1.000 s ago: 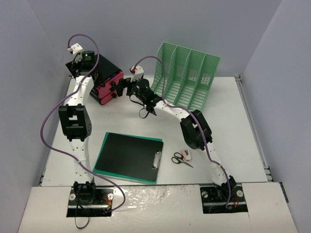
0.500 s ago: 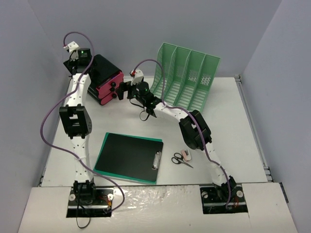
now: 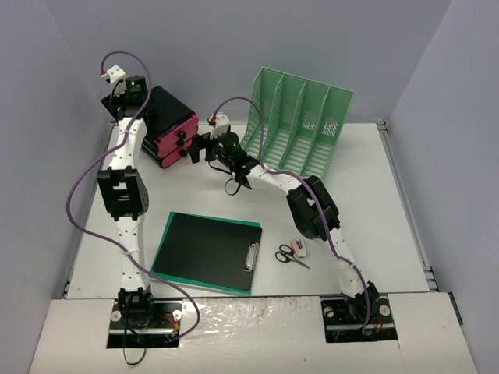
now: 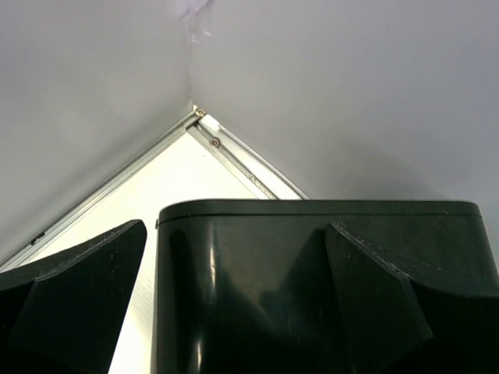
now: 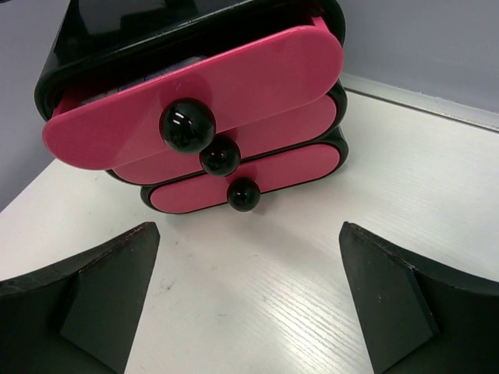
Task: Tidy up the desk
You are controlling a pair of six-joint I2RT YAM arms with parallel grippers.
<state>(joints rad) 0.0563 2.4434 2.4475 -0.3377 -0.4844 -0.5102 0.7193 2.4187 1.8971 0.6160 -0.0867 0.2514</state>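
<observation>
From above, the white desk (image 3: 366,195) fills the middle of the frame, with a black drawer unit (image 3: 170,128) at upper left, a mint-green file rack (image 3: 300,121) at upper centre, and a black clipboard (image 3: 207,251), scissors (image 3: 291,256) and a pink eraser (image 3: 298,248) lower down. The right gripper (image 3: 196,148) sits just right of the drawers. At the left wrist, the left gripper (image 4: 234,226) is spread wide over the unit's black top, grasping nothing. At the right wrist, the jaws are spread wide and empty, and three pink drawer fronts with black knobs (image 5: 187,127) fill the upper left
</observation>
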